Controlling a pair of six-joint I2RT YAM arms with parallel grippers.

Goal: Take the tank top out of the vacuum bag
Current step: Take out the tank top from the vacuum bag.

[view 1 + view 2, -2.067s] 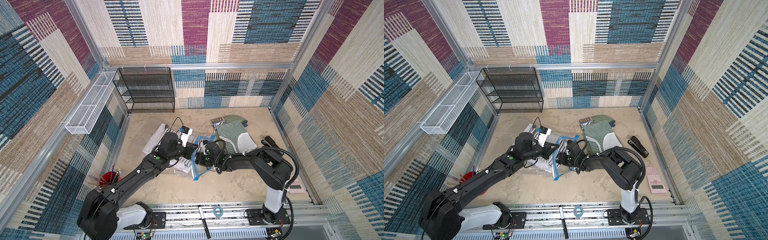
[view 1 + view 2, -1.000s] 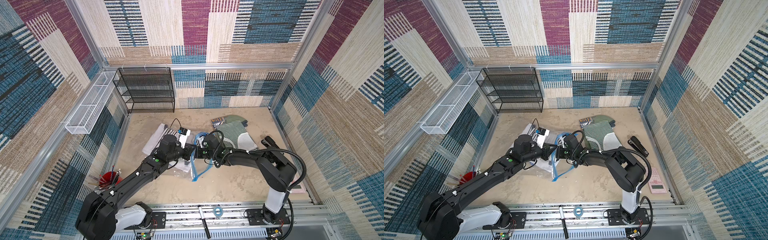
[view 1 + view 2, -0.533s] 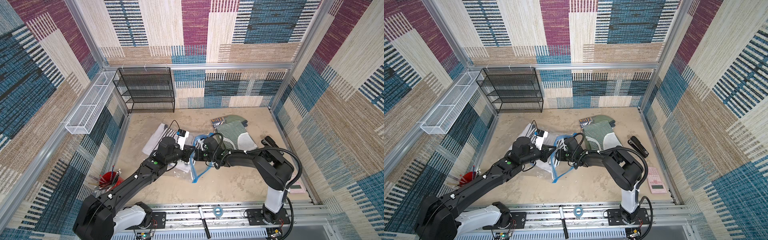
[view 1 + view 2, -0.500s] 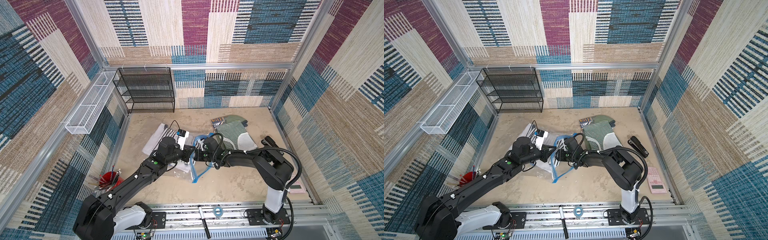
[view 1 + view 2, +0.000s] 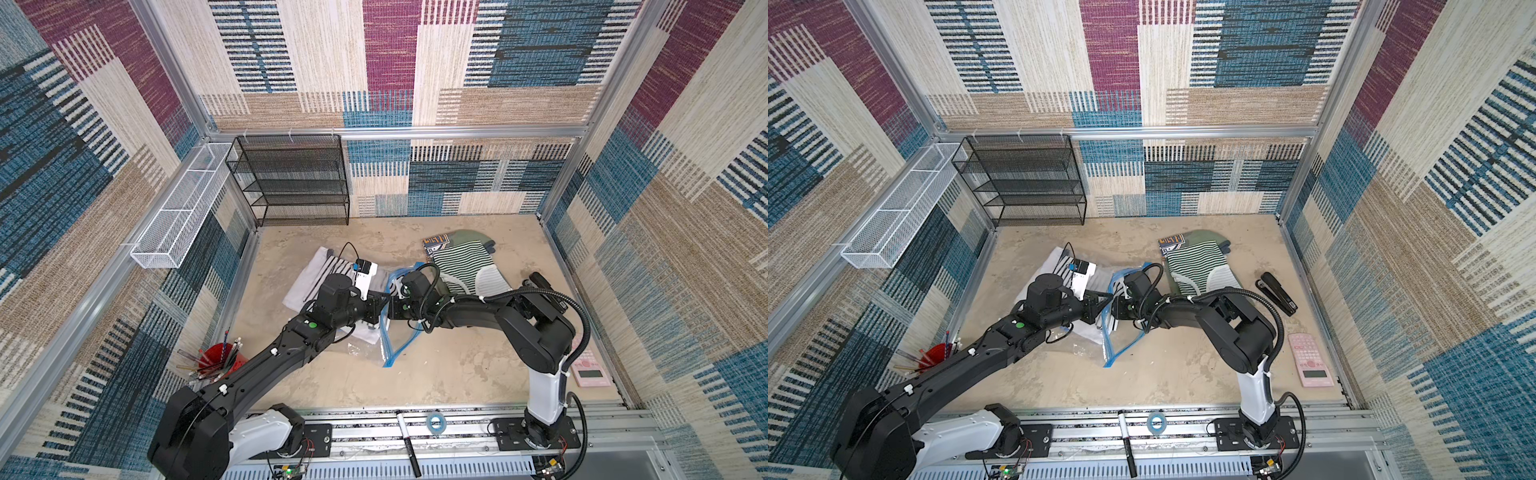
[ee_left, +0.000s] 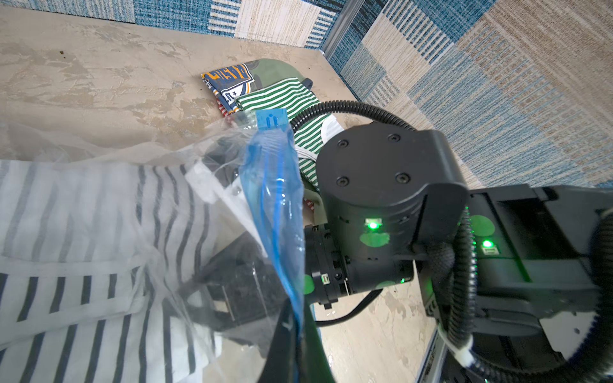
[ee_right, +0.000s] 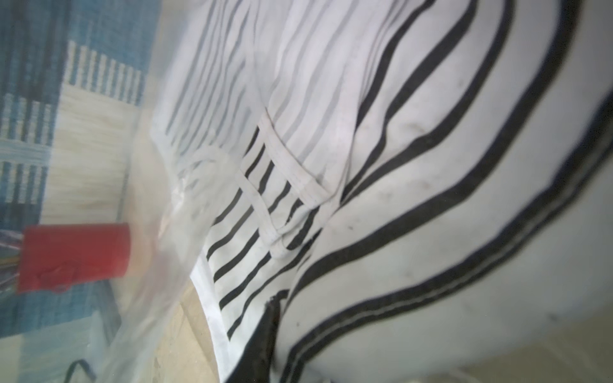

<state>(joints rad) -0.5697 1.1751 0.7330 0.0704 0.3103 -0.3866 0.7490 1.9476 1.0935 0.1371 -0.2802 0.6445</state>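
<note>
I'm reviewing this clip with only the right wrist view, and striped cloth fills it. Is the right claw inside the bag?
Observer: Yes. The left wrist view shows the right claw inside the vacuum bag, dark through the plastic.
Operator: What is the left claw doing?
Observer: The left claw is shut on the bag's blue zip strip.
Operator: Is the tank top out?
Observer: No. In the left wrist view the tank top lies under the clear plastic.
</note>
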